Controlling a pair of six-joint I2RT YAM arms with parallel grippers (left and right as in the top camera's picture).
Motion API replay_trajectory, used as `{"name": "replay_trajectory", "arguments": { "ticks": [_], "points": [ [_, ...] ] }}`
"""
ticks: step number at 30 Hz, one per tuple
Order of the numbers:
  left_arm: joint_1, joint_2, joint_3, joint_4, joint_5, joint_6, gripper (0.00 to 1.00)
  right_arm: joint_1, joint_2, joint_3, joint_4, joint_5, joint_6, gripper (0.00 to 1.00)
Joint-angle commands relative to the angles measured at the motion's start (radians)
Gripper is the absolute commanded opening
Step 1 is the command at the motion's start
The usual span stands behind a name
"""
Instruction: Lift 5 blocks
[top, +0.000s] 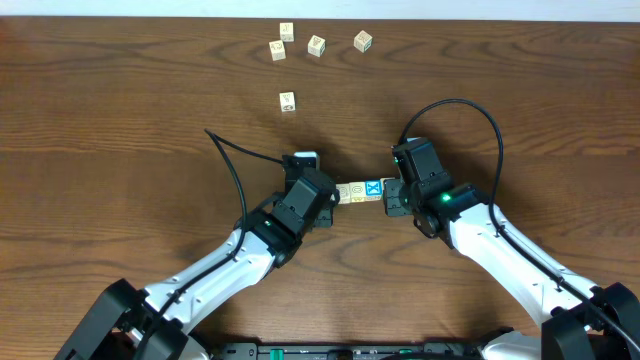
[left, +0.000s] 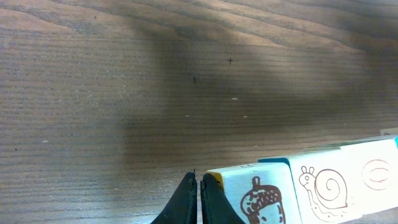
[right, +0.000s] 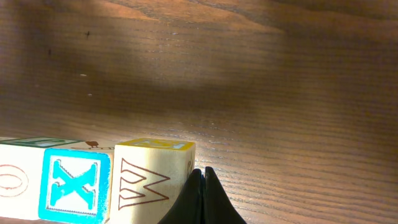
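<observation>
Wide wooden table (top: 120, 120) under the overhead camera, and both arms are reaching in from 6 o'clock. The left arm (top: 220, 265) angles up toward 1 o'clock, the right arm (top: 500, 240) toward 11 o'clock, and they meet just right of centre.

Between them sits the row of blocks (top: 362, 190), laid straight along the 9-to-3 line. Going from the 9 o'clock end: the acorn block (left: 258, 196), the snail block (left: 326, 186), the O block (right: 15, 183), the blue X block (top: 374, 188), and the W block (right: 152, 180) closing the 3 o'clock end. All five are touching, face to face. Whether the row is off the wood or resting on it, I cannot tell.

The left gripper (left: 198, 198) has its fingers pinched fully together with nothing between them, tips right against the acorn block. The right gripper (right: 201, 194) is the same: fingers tight together, empty, pressed up against the W block.

Up at 12 o'clock, well apart from the action, are four loose cubes (top: 316, 45) in a scatter, with a lone cube (top: 288, 101) a little below them.
</observation>
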Motion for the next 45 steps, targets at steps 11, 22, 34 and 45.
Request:
{"name": "replay_trajectory", "arguments": {
  "ticks": [11, 22, 34, 45],
  "points": [
    [-0.05, 0.002, 0.074, 0.089, 0.246, -0.017, 0.07, 0.103, 0.012, 0.04, 0.051, -0.348, 0.047, 0.01],
    [-0.051, 0.002, 0.074, 0.089, 0.247, -0.017, 0.07, 0.103, 0.012, 0.04, 0.06, -0.37, 0.122, 0.01],
    [-0.051, 0.002, 0.074, 0.089, 0.248, -0.021, 0.07, 0.103, 0.012, 0.04, 0.063, -0.373, 0.126, 0.01],
    [-0.051, 0.002, 0.074, 0.089, 0.247, -0.021, 0.07, 0.103, 0.059, 0.037, 0.075, -0.377, 0.13, 0.01]
  ]
}}
